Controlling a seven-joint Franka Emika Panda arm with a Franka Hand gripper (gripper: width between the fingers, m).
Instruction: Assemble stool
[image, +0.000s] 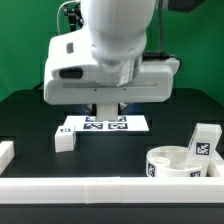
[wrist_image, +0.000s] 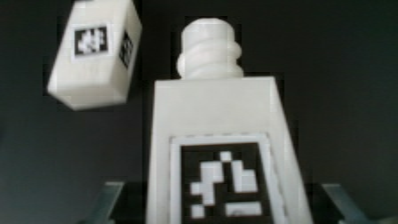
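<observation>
Near the marker board (image: 105, 125), claw (wrist_image: 222, 205) clamped on 1 leg (wrist_image: 217, 120), 2nd leg (wrist_image: 98, 55) lying nearby

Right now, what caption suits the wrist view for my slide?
Gripper holds one tagged white stool leg; another leg lies beside it.

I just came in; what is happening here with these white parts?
The robot's claw grips one white blocky plastic leg with a screw tip. A second white leg lies beside it on the black table. The round white rimmed disc sits at the exterior view's right, a third leg close by it.
</observation>
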